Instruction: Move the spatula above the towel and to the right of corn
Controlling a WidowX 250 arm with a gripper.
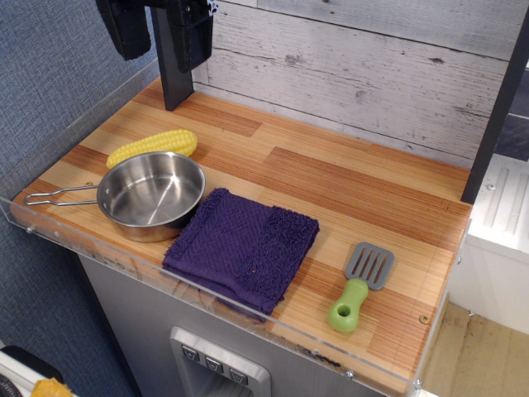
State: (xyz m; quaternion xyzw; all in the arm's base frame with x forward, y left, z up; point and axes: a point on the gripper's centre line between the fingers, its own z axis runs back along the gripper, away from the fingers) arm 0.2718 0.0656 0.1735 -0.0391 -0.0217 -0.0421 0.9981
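Observation:
The spatula [359, 287], with a grey slotted blade and a lime-green handle, lies flat on the wooden tabletop near the front right, to the right of the towel. The dark purple towel [242, 247] lies folded near the front edge, right of the pan. The yellow corn [154, 146] lies behind the pan at the left. The gripper [157, 29] hangs at the top left, high above the table and far from the spatula. Its upper part is cut off by the frame's top edge, but I can see from its fingertips that it is open.
A steel pan [150, 196] with a wire handle pointing left sits at the front left, touching the towel's corner. A clear plastic rim [248, 302] runs along the table's front edge. A grey plank wall [355, 74] stands behind. A dark post [496, 107] stands at the right.

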